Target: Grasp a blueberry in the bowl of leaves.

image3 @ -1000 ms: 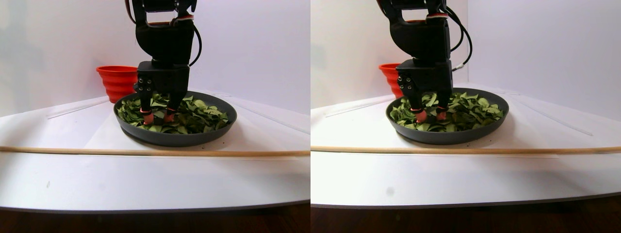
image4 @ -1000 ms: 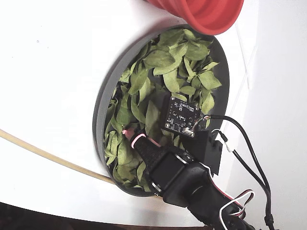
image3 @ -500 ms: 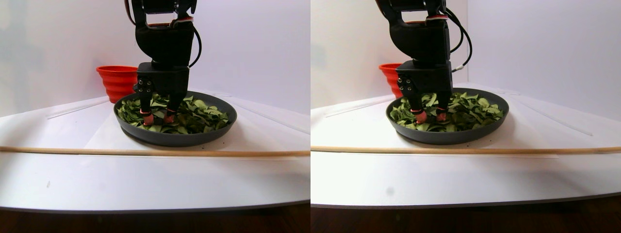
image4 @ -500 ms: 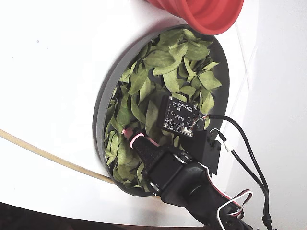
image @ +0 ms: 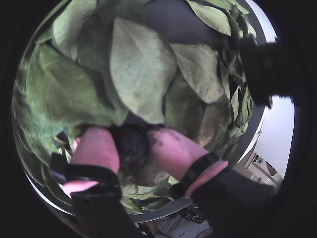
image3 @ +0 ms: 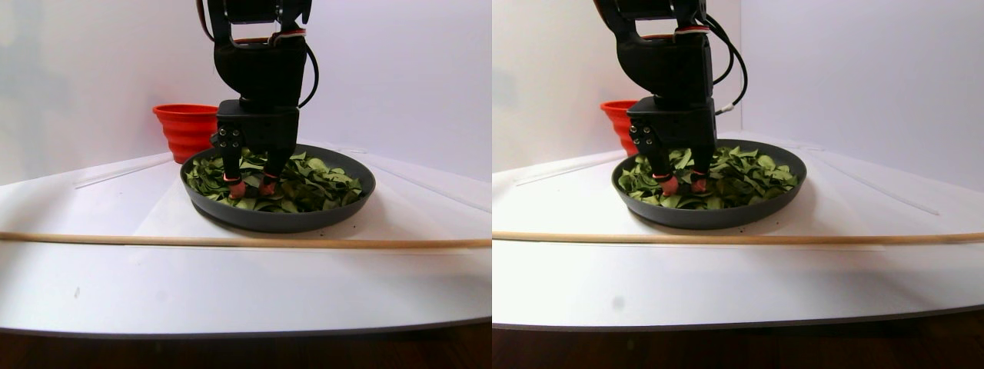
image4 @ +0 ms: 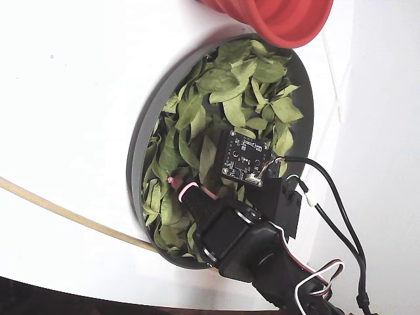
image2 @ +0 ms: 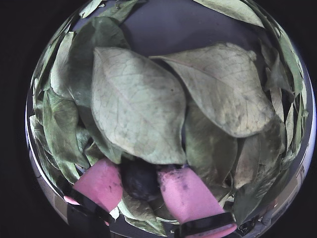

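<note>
The blueberry (image: 131, 144), small, round and dark, sits between my two pink fingertips in both wrist views (image2: 140, 179). It touches both pads. It rests on green leaves, and a large leaf (image2: 133, 114) overlaps its far edge. My gripper (image: 130, 139) (image2: 140, 173) is down among the leaves in the near-left part of the dark grey bowl of leaves (image3: 277, 219), closed on the berry. In the fixed view the gripper (image4: 184, 187) reaches into the bowl (image4: 139, 138) and the berry is hidden.
A red-orange bowl (image3: 184, 127) (image4: 282, 20) stands just behind the grey bowl. A thin wooden stick (image3: 231, 241) (image4: 65, 213) lies across the white table in front of the bowl. White walls stand close behind.
</note>
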Robot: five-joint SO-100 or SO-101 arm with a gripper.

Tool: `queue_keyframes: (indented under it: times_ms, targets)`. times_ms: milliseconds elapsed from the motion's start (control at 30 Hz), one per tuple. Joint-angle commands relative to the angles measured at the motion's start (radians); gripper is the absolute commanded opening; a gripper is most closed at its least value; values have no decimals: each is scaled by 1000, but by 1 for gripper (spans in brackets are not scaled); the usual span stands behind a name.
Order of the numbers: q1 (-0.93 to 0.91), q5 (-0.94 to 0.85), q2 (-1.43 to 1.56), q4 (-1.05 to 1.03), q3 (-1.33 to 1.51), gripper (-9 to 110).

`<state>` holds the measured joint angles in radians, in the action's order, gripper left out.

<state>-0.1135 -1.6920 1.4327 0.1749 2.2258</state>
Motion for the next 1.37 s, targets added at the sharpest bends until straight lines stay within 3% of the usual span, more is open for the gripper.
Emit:
queue_keyframes:
  times_ms: [0,1333]
  targets:
    - [-8,-11,21,11,8,14]
    - [9,-35,233,-78,-11,13]
